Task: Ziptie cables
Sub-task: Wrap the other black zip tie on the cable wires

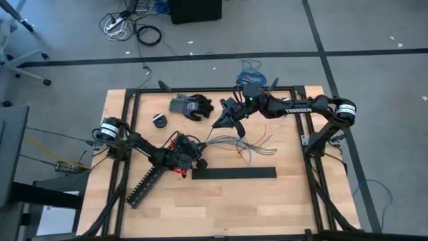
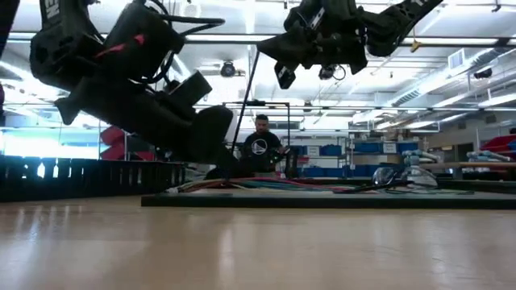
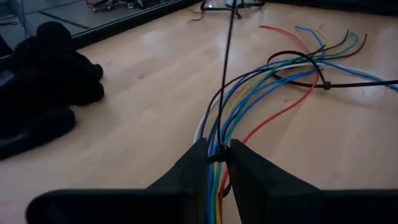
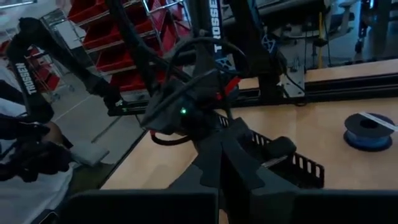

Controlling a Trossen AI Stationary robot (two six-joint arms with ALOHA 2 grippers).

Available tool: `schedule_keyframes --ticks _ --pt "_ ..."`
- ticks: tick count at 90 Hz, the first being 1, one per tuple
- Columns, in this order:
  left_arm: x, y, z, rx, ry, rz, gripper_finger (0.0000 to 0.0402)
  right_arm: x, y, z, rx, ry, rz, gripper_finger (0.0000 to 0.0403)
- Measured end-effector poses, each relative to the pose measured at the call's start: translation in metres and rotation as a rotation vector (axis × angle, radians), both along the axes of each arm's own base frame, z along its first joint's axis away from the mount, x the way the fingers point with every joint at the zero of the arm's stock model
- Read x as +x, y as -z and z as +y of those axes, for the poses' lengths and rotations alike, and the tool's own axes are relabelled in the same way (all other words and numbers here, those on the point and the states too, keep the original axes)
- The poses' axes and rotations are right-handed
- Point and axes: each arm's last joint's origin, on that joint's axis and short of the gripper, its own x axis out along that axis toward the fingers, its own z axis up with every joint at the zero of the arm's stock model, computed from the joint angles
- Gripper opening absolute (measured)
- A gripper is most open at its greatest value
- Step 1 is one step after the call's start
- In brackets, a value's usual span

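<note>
While the left gripper (image 3: 216, 157) has its jaws pinched on the cables (image 3: 261, 93) mid-tabletop and the right gripper (image 1: 227, 118), jaws clamped, hauls a ziptie (image 3: 225, 74) tail up, yanking too hard could probably drag the bundle loose.

I am looking into a large workshop or robotics lab: ceiling strip lights (image 2: 476, 101) overhead, shelving with blue bins (image 2: 330, 150) at the far wall, red storage bins (image 4: 134, 34), and a grey taped floor (image 1: 374, 40).
</note>
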Motion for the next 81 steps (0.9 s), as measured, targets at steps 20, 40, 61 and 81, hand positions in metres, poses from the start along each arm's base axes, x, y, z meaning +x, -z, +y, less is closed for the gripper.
schedule_keyframes --ticks 20,40,61,81 --pt "-0.005 0.004 0.006 -0.021 -0.015 0.004 0.0053 -0.002 0.000 -0.005 0.004 0.006 0.004 0.0000" --pt "-0.005 0.005 0.007 -0.033 -0.006 0.006 0.0053 -0.004 0.000 -0.012 0.004 0.023 0.001 0.0000" --pt "-0.006 0.007 0.007 -0.044 0.000 0.029 0.0053 -0.005 -0.002 -0.014 0.005 0.009 -0.015 0.0000" --pt "-0.008 0.009 0.007 -0.055 -0.008 0.043 0.0053 -0.008 -0.002 -0.019 0.006 0.005 -0.021 0.0000"
